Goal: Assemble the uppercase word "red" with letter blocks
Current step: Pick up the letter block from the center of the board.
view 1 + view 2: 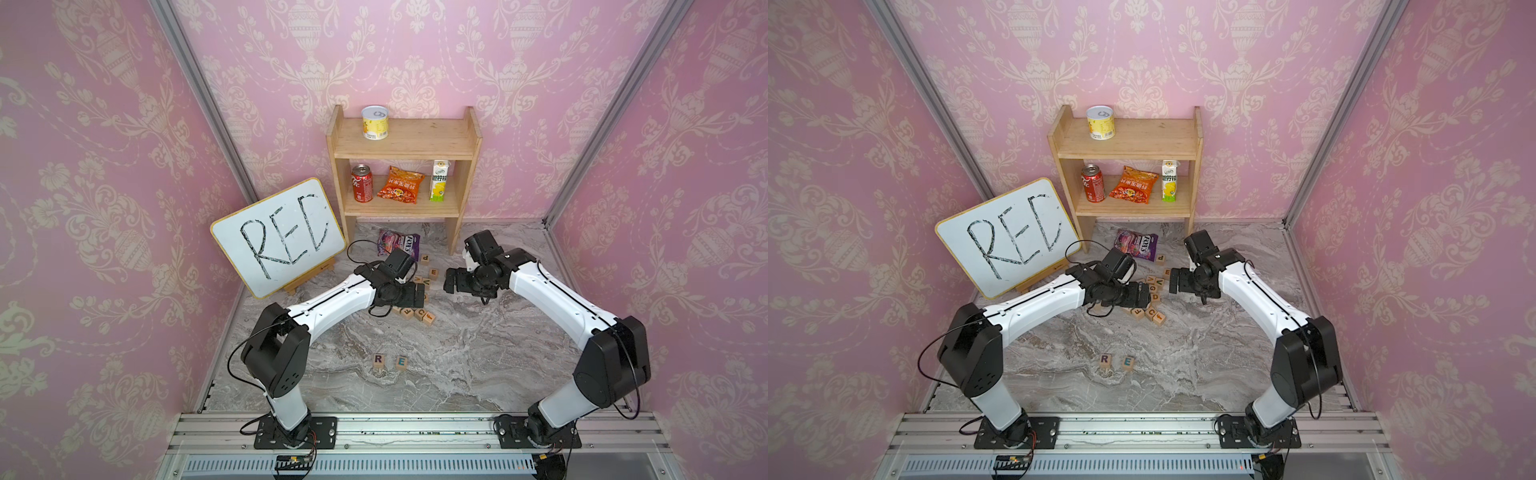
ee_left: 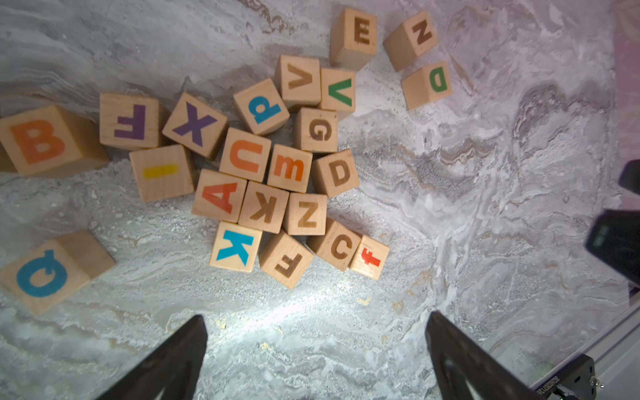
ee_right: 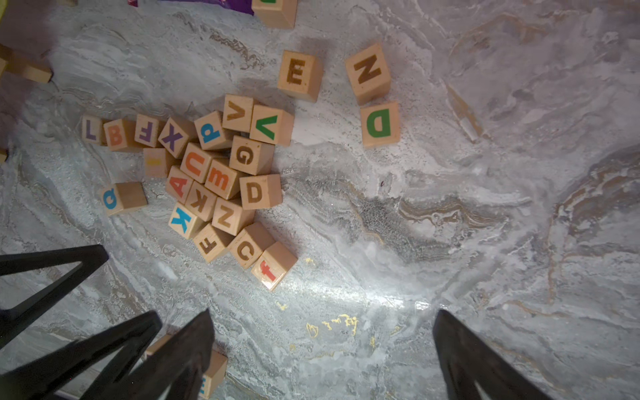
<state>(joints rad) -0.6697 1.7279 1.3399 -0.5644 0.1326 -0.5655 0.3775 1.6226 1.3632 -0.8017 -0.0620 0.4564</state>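
While right gripper (image 3: 322, 315) gapes, green D block (image 3: 379, 123) lies apart

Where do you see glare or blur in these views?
Left wrist: a bright glare patch on the table; the B block is soft. Right wrist: similar table glare, and the f block shines. Both top views: even light, the R block reads clearly.

Top views: high, looking down over whole scene. Wrist views: close, downward, sharing block pile (image 2: 289, 168).
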